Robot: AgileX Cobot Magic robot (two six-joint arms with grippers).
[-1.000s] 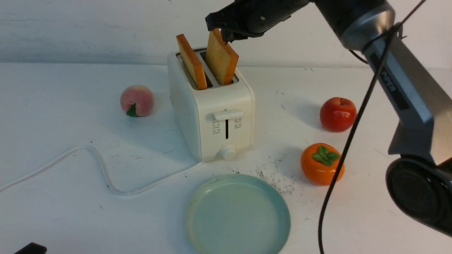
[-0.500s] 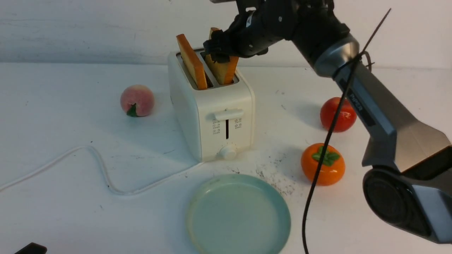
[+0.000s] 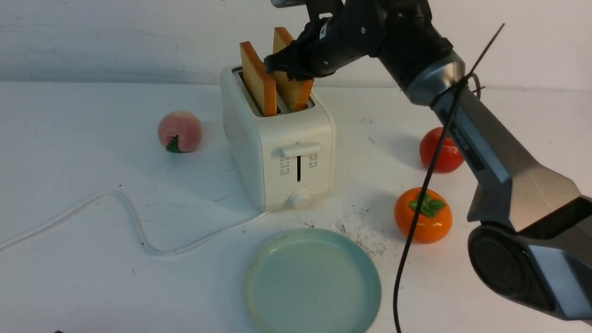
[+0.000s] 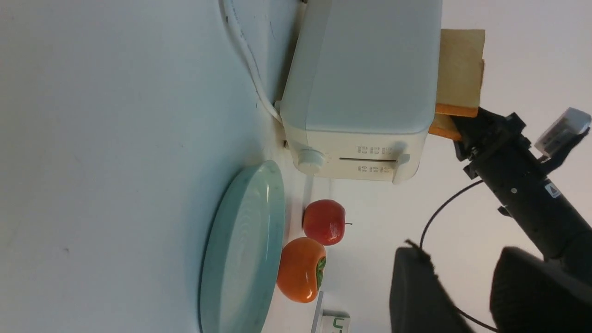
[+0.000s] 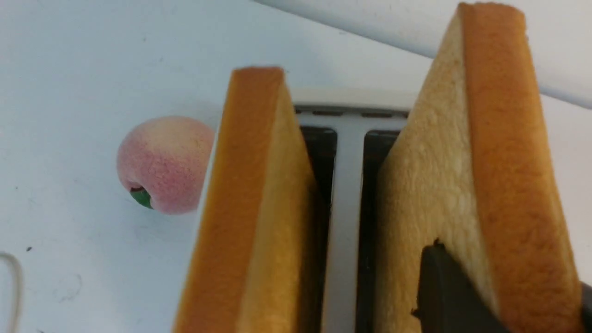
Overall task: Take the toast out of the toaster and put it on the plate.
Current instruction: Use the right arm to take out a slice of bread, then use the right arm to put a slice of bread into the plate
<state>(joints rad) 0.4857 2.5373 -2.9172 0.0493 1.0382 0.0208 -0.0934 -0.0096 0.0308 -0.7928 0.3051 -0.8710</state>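
The white toaster [image 3: 277, 138] stands mid-table with two toast slices sticking up from its slots. My right gripper [image 3: 286, 64] is shut on the right toast slice [image 3: 292, 90] near its top. In the right wrist view this slice [image 5: 467, 162] sits between my right fingers [image 5: 444, 286], and the left slice [image 5: 249, 194] stands free beside it. The left slice [image 3: 256, 78] is untouched. The pale blue-green plate [image 3: 312, 282] lies empty in front of the toaster. My left gripper [image 4: 467, 286] is open and empty, low at the near left, facing the toaster's side [image 4: 360, 78].
A peach [image 3: 179, 132] lies left of the toaster. A red apple [image 3: 441, 150] and an orange persimmon [image 3: 423, 215] lie to its right. The white cord [image 3: 134, 222] snakes over the near left table. Crumbs lie between the toaster and the persimmon.
My right gripper came down from above the toaster onto the right slice and shut on it. Both slices now stand more upright and the toaster has shifted slightly.
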